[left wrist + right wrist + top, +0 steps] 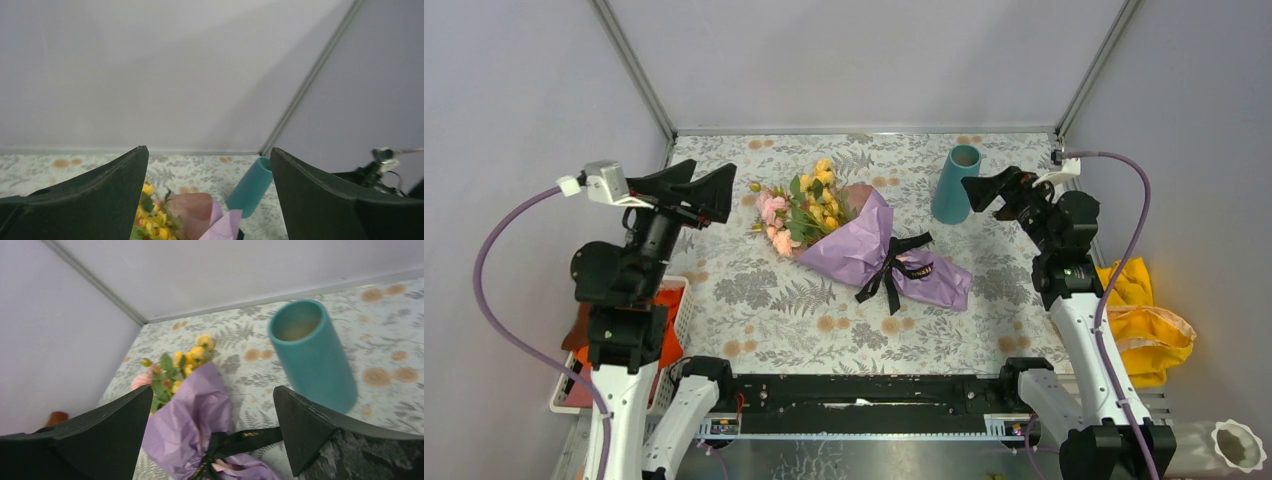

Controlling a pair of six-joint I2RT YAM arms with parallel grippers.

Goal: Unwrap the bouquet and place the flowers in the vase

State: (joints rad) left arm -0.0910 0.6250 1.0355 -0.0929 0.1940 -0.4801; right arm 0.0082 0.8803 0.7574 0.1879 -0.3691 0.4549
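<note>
The bouquet [864, 245] lies across the middle of the table, wrapped in lilac paper [192, 420] and tied with a black ribbon [894, 268]. Its pink and yellow flowers [799, 210] point to the far left. The teal vase [954, 183] stands upright at the far right, its mouth empty. My left gripper [714, 190] hovers open above the table's left side, level with the flower heads. Just right of the vase, my right gripper [986, 190] hangs open. From the left wrist, the flowers [150, 220] and vase [250, 186] show between the wide jaws.
A white basket [674, 300] with orange contents sits off the table's left edge. A yellow cloth [1149, 320] lies to the right of the table. A white ribbed vase [1239, 445] lies at the near right corner. Grey walls enclose the table.
</note>
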